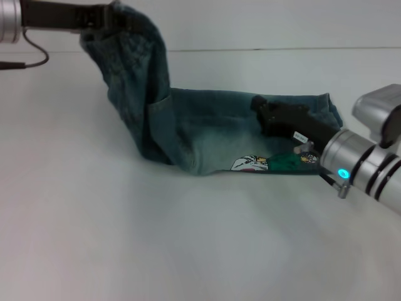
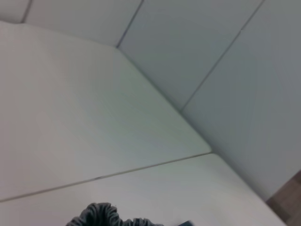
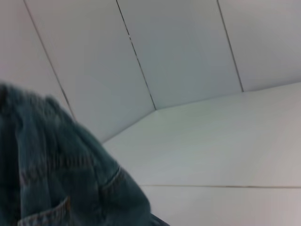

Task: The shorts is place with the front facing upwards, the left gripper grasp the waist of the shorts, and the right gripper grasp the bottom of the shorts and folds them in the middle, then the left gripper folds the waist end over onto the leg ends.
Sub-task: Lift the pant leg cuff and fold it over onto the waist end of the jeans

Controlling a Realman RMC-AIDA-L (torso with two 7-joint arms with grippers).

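**A:** Head view: the shorts lie on the white surface, already doubled lengthwise, with the waist end hoisted high at the far left. The left gripper is up there with its fingers clamped on the gathered waistband.

**B:** And the right gripper?

**A:** Low on the right, held over the middle of the shorts, just above the cartoon print. Whether those fingers are together or apart, I cannot tell; the dark body covers the tips.

**B:** How does the cloth behave?

**A:** Soft and light, I'd judge. It hangs in a limp drape from the waistband down to the surface, creasing where it meets the flat part. Denim has some body, though, so a fold should stay put once it is laid down. The elastic band is the thick, grippy place to hold; the stitched hems are the firm spot at the other end.

**B:** Anything hidden?

**A:** Plenty. The left wrist view gives only a ruffle of waistband at its edge, no fingers. The right wrist view shows a hanging wall of denim with a pocket seam, and none of its own fingers. One hem sits under the right gripper, so its exact lie is unclear.
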